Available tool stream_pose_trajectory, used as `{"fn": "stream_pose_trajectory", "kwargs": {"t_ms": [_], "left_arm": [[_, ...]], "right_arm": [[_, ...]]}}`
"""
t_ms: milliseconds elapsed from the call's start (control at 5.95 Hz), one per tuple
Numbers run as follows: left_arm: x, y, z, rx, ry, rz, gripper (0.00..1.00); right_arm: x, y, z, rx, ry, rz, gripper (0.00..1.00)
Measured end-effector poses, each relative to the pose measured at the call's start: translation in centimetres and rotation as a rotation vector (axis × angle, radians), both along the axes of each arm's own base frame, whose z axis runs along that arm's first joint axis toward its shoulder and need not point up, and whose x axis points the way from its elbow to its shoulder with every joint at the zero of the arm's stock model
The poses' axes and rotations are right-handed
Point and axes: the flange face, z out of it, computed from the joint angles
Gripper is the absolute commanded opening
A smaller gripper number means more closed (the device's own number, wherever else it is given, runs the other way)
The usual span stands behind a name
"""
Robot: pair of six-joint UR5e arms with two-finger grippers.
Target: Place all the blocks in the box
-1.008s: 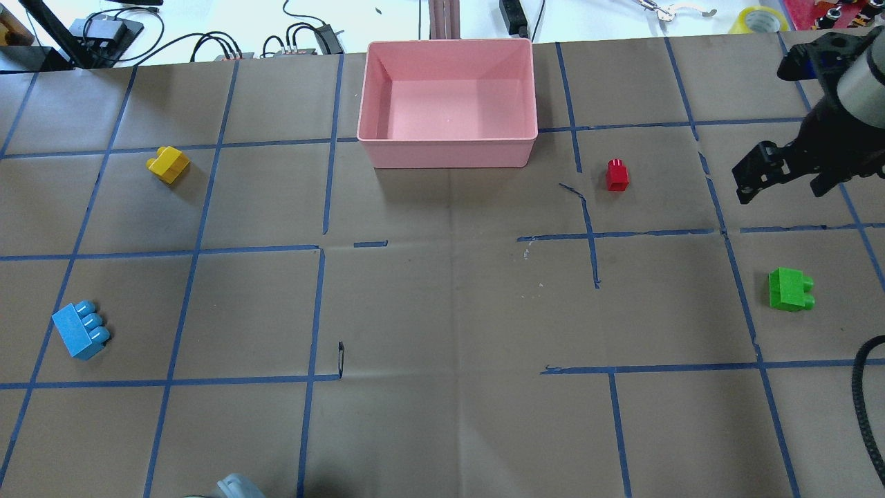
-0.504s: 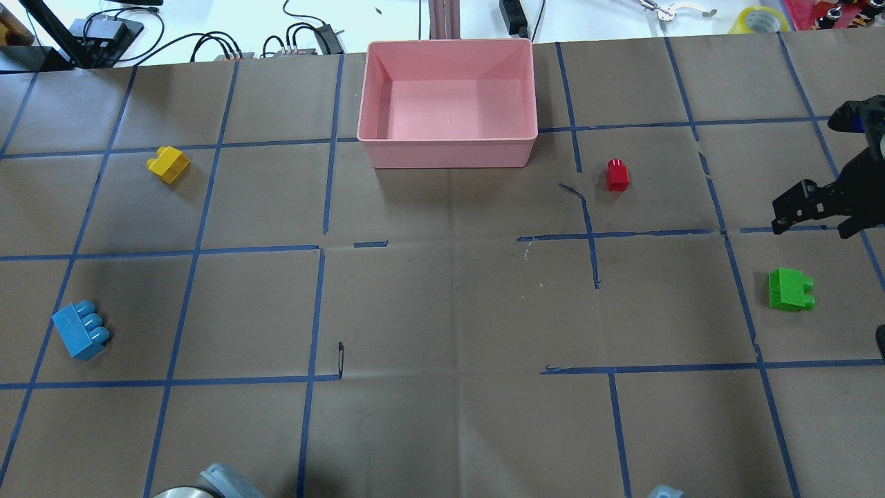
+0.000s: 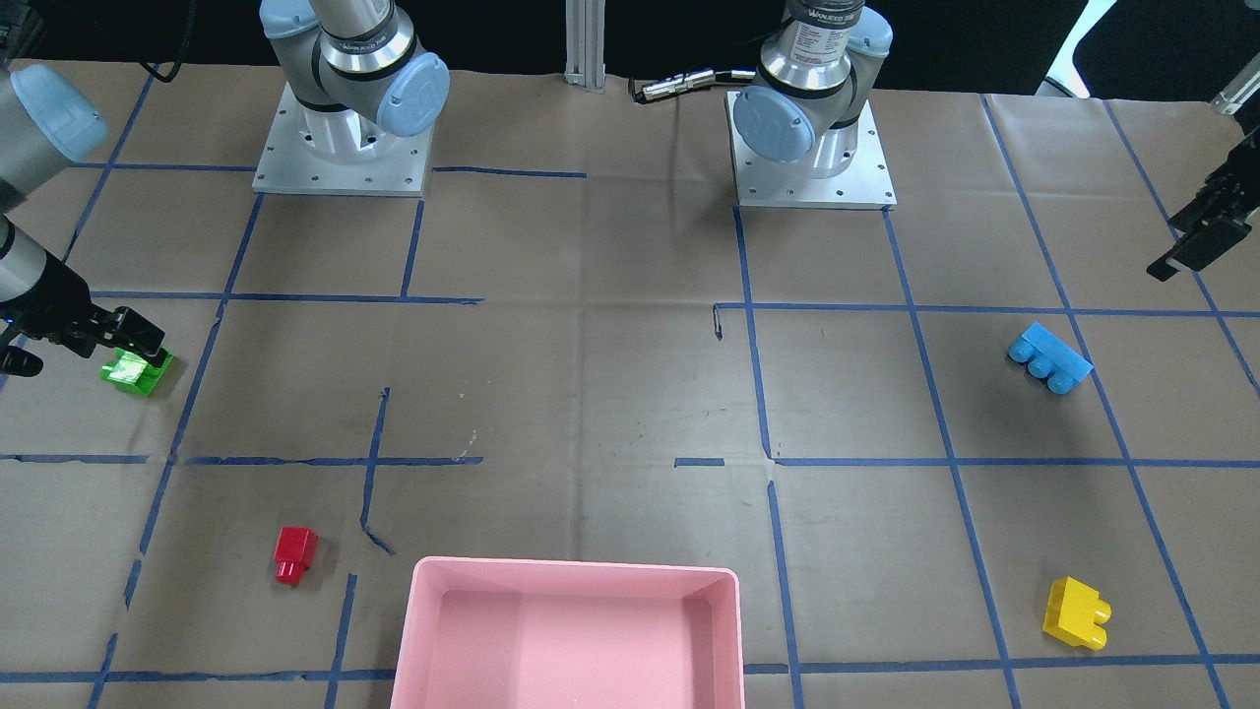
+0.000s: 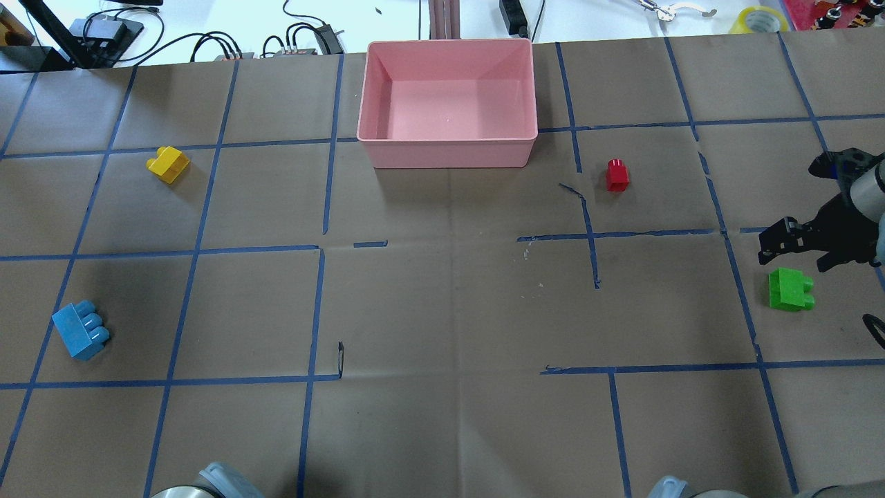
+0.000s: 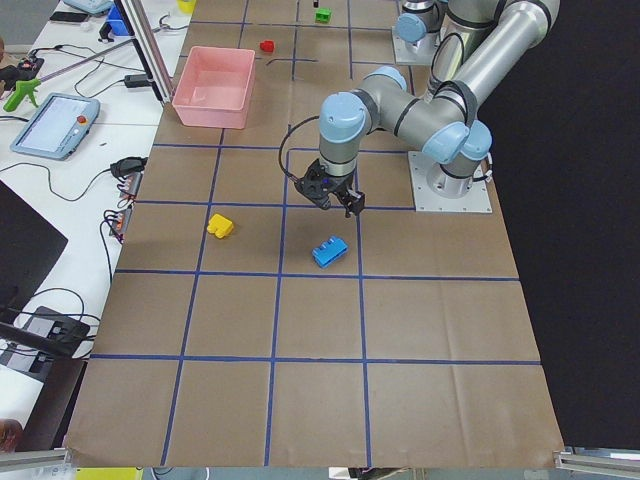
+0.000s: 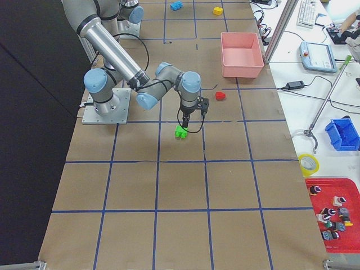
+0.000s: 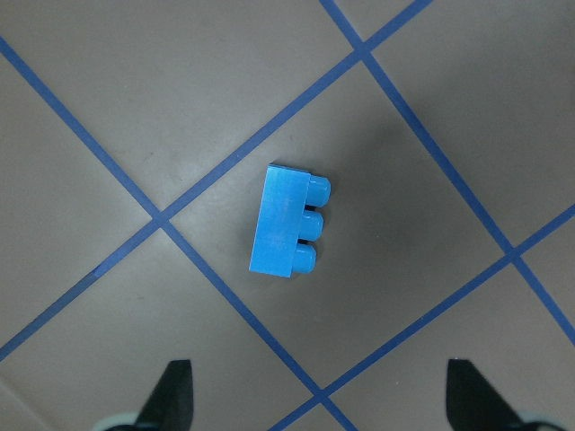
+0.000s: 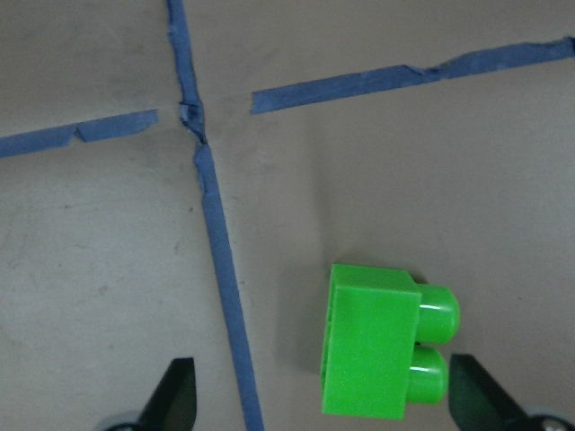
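The pink box (image 4: 449, 153) stands empty at the table's far middle. The green block (image 4: 790, 289) lies at the right. My right gripper (image 4: 800, 252) is open and hangs just beyond it; in the right wrist view the block (image 8: 382, 341) lies between the fingertips, nearer the right one. The red block (image 4: 617, 175) lies right of the box. The blue block (image 4: 81, 330) lies near left, and the yellow block (image 4: 168, 164) far left. My left gripper (image 3: 1191, 246) is open above the table; the left wrist view shows the blue block (image 7: 287, 222) ahead of its fingertips.
Brown paper with a blue tape grid covers the table (image 4: 449, 311). Cables and small devices (image 4: 304, 38) lie past the far edge, behind the box. Both arm bases (image 3: 340, 148) are bolted at the robot's side.
My right gripper has come down and toward the robot, from about level with the red block's row to just beside the green block. No block has moved.
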Motion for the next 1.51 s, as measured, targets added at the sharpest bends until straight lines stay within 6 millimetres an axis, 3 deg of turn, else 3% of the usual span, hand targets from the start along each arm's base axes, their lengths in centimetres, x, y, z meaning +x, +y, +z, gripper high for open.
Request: {"fn": "stream_pose_trajectory", "kwargs": {"t_ms": [672,1176,1511], "left_arm": [[-0.6,1.6,-11.4,-0.012,-0.015,0.003,1.00],[2.3,0.9,-18.8,-0.040,-0.046,-0.045,1.00],[2.6,1.0,-20.8,-0.076,-0.057,-0.041,1.00]], "right_arm": [[-1.2,1.3,-1.9,-0.048,0.042,0.028,0.99],[-1.4,1.2,-3.2,-0.058,0.058,0.028,0.99],[-1.5,1.4,-4.3,-0.031,0.062,0.027,0.99]]}}
